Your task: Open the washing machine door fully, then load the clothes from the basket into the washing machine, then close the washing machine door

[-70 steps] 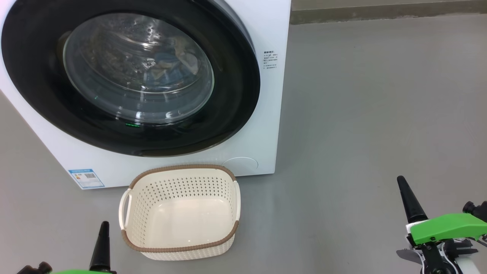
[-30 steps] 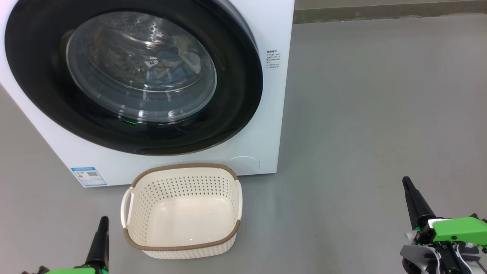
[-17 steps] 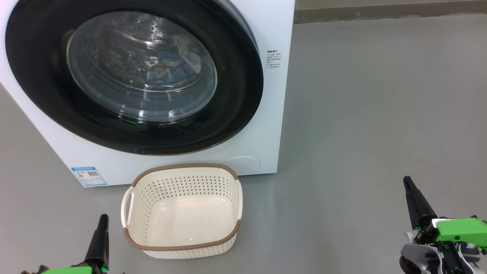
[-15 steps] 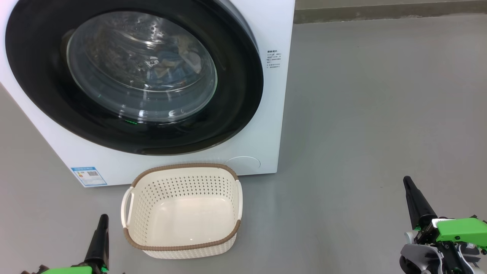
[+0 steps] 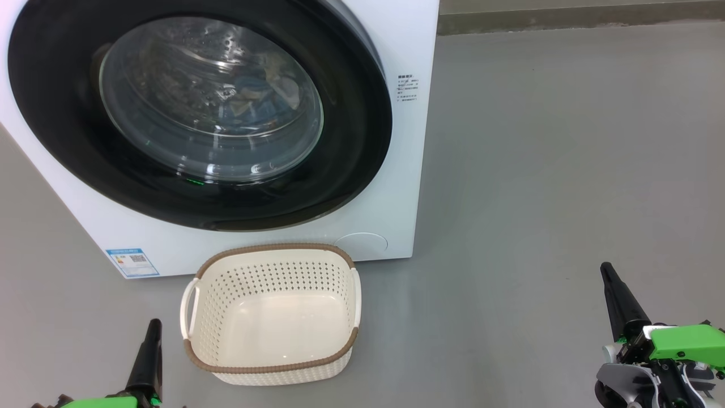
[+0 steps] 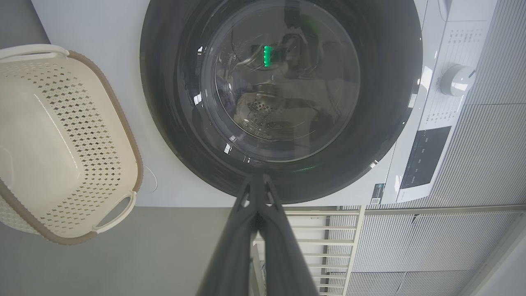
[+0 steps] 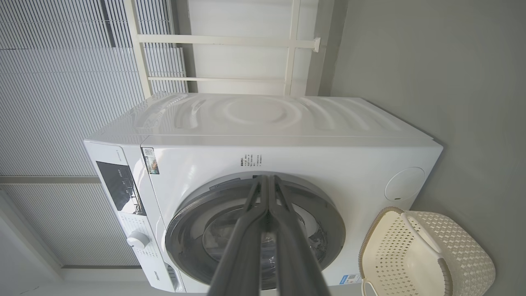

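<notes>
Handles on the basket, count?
2: the left handle and the right handle, one on each short side of the basket. None looks hidden.

The shut door [image 5: 351, 147] at 10 o'clock bars the way into the washer [image 5: 408, 51]. The basket [image 5: 272, 248] at 7 o'clock stands just before it (open from above). Bare floor [image 5: 566, 170] from 1 to 5 o'clock leaves free passage.

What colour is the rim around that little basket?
The basket rim is brown, woven-looking; clearest in the head view.
</notes>
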Tool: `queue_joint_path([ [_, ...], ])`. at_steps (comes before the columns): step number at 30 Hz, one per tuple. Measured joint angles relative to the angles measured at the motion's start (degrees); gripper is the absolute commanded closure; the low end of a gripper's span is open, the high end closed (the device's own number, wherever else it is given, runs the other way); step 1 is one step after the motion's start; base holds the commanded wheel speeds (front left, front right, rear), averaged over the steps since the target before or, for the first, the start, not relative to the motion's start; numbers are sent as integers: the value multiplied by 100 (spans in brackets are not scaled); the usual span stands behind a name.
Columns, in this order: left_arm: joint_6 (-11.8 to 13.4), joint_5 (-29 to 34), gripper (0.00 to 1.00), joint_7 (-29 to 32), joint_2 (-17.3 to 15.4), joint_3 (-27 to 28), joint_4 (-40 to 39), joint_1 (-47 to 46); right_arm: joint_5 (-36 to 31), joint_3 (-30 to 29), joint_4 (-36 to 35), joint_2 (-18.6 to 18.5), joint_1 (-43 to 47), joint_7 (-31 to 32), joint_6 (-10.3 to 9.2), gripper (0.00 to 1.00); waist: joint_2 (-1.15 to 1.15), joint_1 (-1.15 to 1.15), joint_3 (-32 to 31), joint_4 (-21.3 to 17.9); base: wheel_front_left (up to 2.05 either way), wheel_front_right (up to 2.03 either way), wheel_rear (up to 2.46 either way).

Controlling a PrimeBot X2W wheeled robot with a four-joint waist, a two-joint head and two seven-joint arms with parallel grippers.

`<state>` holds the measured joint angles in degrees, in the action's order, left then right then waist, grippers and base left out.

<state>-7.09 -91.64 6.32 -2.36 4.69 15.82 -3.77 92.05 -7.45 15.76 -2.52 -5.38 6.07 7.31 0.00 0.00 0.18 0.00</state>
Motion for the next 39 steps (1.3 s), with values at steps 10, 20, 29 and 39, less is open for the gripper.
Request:
queue_joint_path([
  [10,0,0,100,0,0,0,0,0,0,-1,-1,1,1,1,0,100,0,0,0,0,0,0,0],
  [20,0,-1,100,0,0,0,0,0,0,-4,-1,1,1,1,0,100,0,0,0,0,0,0,0],
  [29,0,-1,100,0,0,0,0,0,0,-7,-1,1,1,16,0,100,0,0,0,0,0,0,0],
  [39,0,-1,100,0,1,0,0,0,0,-7,-1,2,1,16,0,100,0,0,0,0,0,0,0],
])
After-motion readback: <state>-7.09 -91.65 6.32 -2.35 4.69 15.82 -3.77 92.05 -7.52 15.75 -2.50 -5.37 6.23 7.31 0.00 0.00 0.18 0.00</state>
